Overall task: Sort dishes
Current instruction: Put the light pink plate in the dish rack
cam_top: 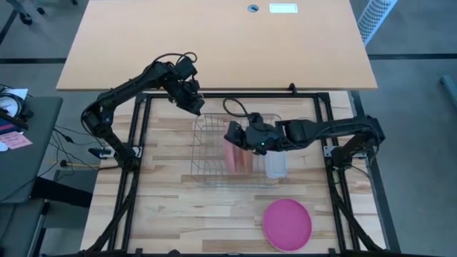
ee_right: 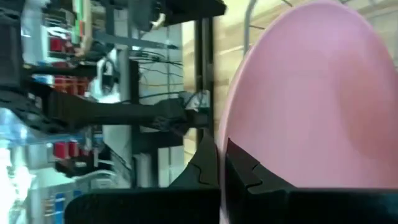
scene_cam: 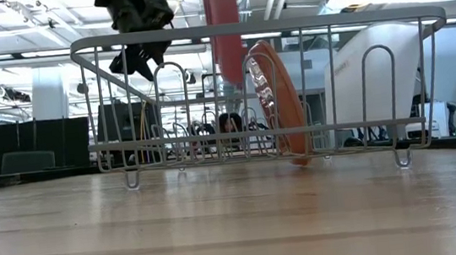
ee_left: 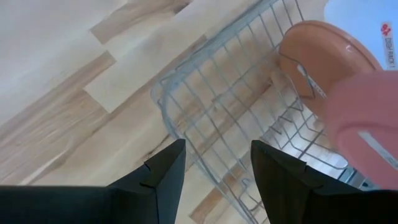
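Now right hand [ee_right: 222,163] is clamped on the pale pink round plastic plate [ee_right: 323,93], held on edge above wire rack [cam_top: 214,153], beside the racked salmon-orange plate [scene_cam: 281,105]; left hand [ee_left: 214,171] open, empty, at rack's far corner.

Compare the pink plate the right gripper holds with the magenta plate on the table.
The pale pink plate stands on edge over the wire rack; the magenta plate lies flat on a stack of dishes on the table. The pink plate is pinched in the shut right gripper; no gripper touches the magenta plate. The pink one is paler; the magenta one is vivid. Both are round.
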